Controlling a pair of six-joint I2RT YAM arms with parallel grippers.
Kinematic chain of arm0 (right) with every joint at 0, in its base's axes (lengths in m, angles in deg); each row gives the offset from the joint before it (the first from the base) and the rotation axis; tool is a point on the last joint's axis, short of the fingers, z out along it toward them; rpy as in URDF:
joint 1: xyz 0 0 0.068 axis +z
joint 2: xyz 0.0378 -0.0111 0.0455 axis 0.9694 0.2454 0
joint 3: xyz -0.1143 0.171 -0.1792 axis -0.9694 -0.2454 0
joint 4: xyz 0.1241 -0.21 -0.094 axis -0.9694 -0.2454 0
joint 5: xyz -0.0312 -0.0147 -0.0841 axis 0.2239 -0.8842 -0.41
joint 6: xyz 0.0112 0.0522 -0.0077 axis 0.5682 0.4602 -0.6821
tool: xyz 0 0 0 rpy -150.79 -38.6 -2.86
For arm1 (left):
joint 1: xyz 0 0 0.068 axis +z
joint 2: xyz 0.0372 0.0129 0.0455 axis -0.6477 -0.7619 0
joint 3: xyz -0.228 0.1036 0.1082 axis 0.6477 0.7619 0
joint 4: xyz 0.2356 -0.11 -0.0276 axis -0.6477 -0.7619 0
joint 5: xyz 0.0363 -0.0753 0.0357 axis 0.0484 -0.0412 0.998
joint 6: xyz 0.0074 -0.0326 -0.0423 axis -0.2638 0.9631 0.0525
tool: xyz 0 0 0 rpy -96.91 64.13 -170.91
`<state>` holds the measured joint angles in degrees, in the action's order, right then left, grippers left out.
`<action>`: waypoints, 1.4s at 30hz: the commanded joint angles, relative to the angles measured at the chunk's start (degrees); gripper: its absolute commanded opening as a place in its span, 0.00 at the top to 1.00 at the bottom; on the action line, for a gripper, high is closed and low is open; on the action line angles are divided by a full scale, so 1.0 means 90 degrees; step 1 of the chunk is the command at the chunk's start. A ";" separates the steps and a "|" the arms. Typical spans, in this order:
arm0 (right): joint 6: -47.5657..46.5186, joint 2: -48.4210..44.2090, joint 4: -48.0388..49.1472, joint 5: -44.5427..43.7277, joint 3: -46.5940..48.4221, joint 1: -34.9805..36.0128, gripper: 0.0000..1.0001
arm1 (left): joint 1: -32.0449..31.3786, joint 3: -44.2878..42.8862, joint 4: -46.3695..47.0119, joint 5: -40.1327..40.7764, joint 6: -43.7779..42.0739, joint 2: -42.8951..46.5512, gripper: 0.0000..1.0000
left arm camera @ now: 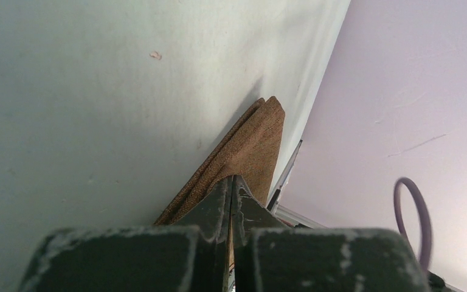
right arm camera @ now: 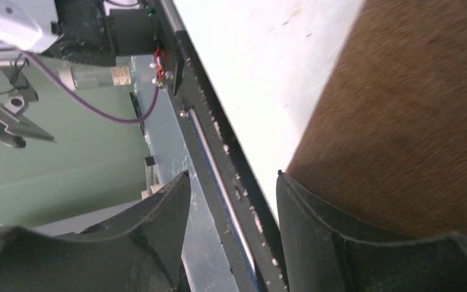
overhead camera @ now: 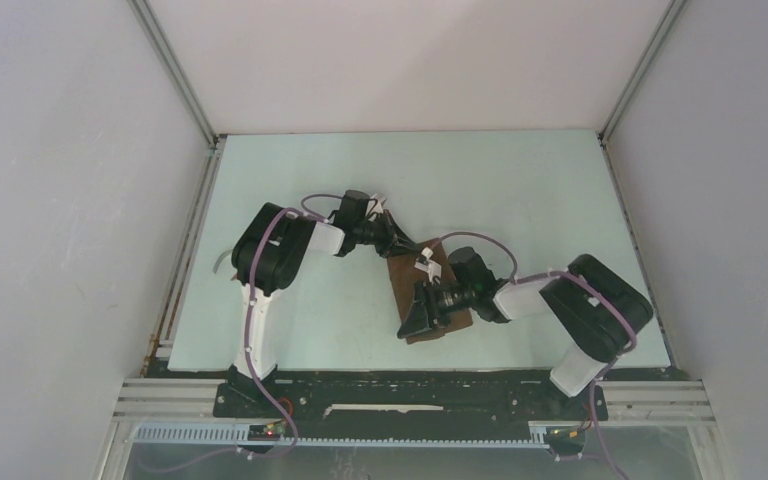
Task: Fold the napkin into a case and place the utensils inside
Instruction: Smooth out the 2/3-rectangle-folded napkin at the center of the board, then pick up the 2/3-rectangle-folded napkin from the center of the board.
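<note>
Jaws of the left gripper (left arm camera: 231, 182) are seen pressed together on the layered edge of the napkin (left arm camera: 252, 146). The brown cloth runs forward from between them as a narrow folded strip laid on the pale surface (left arm camera: 97, 109). In the top view this gripper (overhead camera: 400, 246) is found at the strip's far end, and that end is covered by it.

The right gripper (right arm camera: 232, 182) is held with its jaws moderately apart and nothing is gripped between them. One finger (right arm camera: 316, 225) is positioned over the near corner of the cloth (right arm camera: 413, 109). Whether it touches the fabric cannot be told. The other finger (right arm camera: 158, 213) is seen against the distant background past the surface's edge.

From above, the napkin (overhead camera: 405, 282) is shown near the middle of the surface (overhead camera: 360, 170), slightly toward the near edge and set at an angle. Its middle is crossed and hidden by the right arm's wrist (overhead camera: 465, 285), so only the left side and the near corner are exposed. The right gripper (overhead camera: 412, 322) is placed at that near corner.

The work area is closed in by white wall panels (overhead camera: 60, 200) and aluminium frame bars (overhead camera: 175, 70). A purple cable (left arm camera: 410, 210) is looped beside the left wrist, and another (right arm camera: 97, 103) is strung near the bases with red wiring (right arm camera: 160, 64). A small speck (left arm camera: 155, 55) is noted on the surface beyond the cloth.
</note>
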<state>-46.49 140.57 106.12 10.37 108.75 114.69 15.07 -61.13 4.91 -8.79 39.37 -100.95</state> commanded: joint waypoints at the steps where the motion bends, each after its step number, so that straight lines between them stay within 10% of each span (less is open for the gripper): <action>1: -0.0445 -0.0940 -0.1060 -0.0332 -0.0057 0.0247 0.37 | 0.0038 -0.0070 -0.0379 0.0506 -0.0165 -0.0225 1.00; 14: -0.0421 -0.1467 -0.1525 -0.0735 -0.0141 0.0014 0.36 | 0.0057 -0.0335 -0.1018 0.0373 -0.0540 0.0514 0.98; 27: -0.1461 -0.3287 -0.4651 -0.1198 0.0053 -0.3086 0.30 | -0.0047 -0.0384 -0.2032 0.0556 -0.1141 0.1764 0.56; 42: -0.1552 -0.2030 -0.4307 -0.1515 0.0053 -0.3357 0.38 | -0.0895 -0.1505 -0.2842 0.1270 -0.1196 0.0469 0.94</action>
<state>-58.23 121.36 66.69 -2.41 108.03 84.55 7.03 -71.71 -14.34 -2.71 31.30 -95.64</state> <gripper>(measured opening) 0.636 0.090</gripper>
